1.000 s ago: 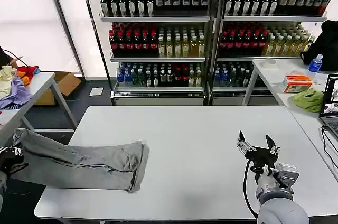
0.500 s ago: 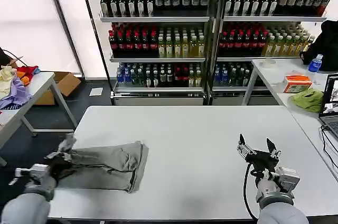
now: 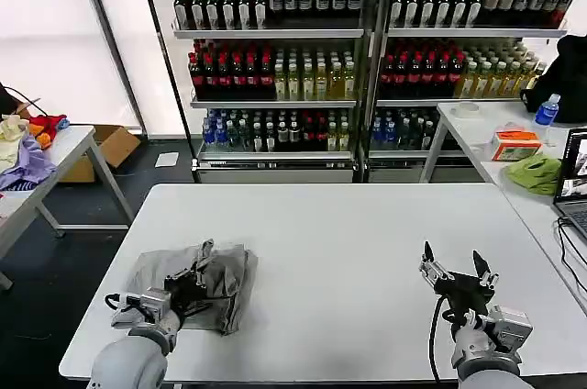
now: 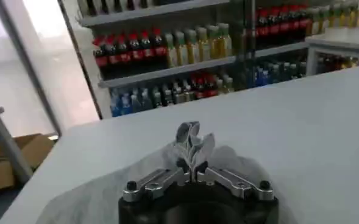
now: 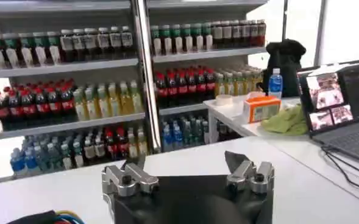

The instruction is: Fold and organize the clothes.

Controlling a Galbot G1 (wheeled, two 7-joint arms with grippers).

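One pair of grey trousers [image 3: 197, 283] lay bunched at the near left of the white bench [image 3: 348, 251] in the head view, the left gripper [image 3: 188, 281] clamped on a raised fold of it; the right gripper [image 3: 457, 270] hovered over the near right, jaws apart. From the left wrist, the jaws pinched a tuft of the trousers [image 4: 191, 143]. From the right wrist, the right gripper [image 5: 188, 165] gaped, holding nothing.

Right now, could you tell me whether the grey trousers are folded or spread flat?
Partly folded: the grey trousers lie bunched double, their edge pinched in the left gripper.
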